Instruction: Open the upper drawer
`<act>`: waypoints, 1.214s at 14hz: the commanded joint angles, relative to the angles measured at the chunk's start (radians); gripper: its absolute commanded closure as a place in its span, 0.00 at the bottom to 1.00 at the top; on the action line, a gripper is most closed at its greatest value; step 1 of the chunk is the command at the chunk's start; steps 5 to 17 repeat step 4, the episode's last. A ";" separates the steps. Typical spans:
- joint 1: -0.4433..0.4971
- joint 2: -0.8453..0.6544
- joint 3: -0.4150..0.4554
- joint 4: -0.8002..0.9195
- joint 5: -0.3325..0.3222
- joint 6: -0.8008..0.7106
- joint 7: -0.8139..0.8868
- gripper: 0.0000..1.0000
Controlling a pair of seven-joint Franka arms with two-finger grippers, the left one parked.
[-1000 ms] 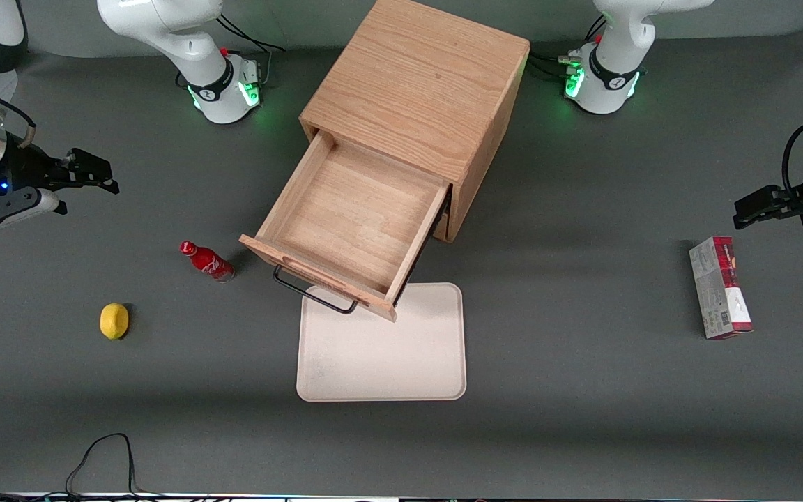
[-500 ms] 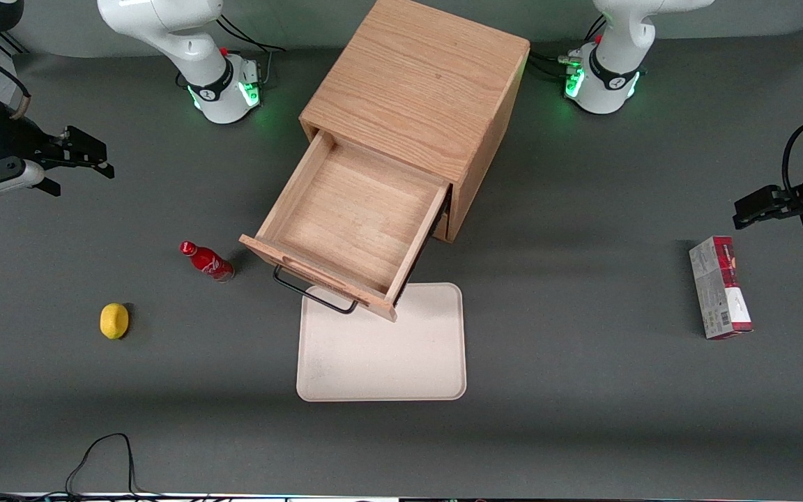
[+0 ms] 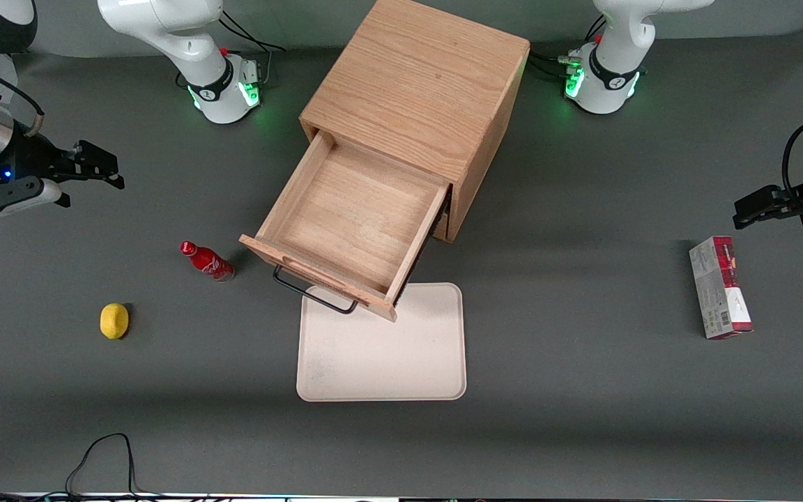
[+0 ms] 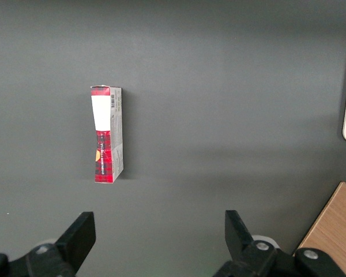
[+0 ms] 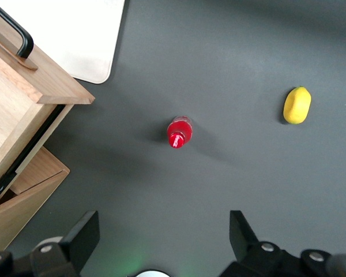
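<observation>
The upper drawer [image 3: 360, 213] of the oak cabinet [image 3: 419, 80] stands pulled far out, and its shallow wooden tray is bare inside. Its thin black wire handle [image 3: 314, 294] hangs over the edge of a white tray. My right gripper [image 3: 98, 167] hovers above the table toward the working arm's end, well apart from the drawer, open with nothing between its fingers. In the right wrist view the gripper [image 5: 161, 236] is spread wide above bare grey table, and the drawer [image 5: 11, 109] and its handle [image 5: 14, 32] show at the edge.
A red bottle [image 3: 206, 260] stands beside the drawer front, with a yellow lemon [image 3: 114, 321] nearer the front camera. A white tray [image 3: 382, 355] lies in front of the drawer. A red-and-grey carton [image 3: 720, 287] lies toward the parked arm's end.
My gripper drifted away from the front camera, then came back nearer and slightly toward the cabinet. The drawer has not moved and stays open.
</observation>
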 commanded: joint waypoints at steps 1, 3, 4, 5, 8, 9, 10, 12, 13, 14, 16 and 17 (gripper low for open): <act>-0.013 0.026 0.017 0.053 -0.012 -0.032 0.033 0.00; -0.007 0.027 0.017 0.056 -0.013 -0.031 0.037 0.00; -0.007 0.029 0.017 0.058 -0.015 -0.031 0.037 0.00; -0.007 0.029 0.017 0.058 -0.015 -0.031 0.037 0.00; -0.007 0.029 0.017 0.058 -0.015 -0.031 0.037 0.00; -0.007 0.029 0.017 0.058 -0.015 -0.031 0.037 0.00; -0.007 0.029 0.017 0.058 -0.015 -0.031 0.037 0.00; -0.007 0.029 0.017 0.058 -0.015 -0.031 0.037 0.00; -0.007 0.029 0.017 0.058 -0.015 -0.031 0.037 0.00; -0.007 0.029 0.017 0.058 -0.015 -0.031 0.037 0.00; -0.007 0.029 0.017 0.058 -0.015 -0.031 0.037 0.00; -0.007 0.029 0.017 0.058 -0.015 -0.031 0.037 0.00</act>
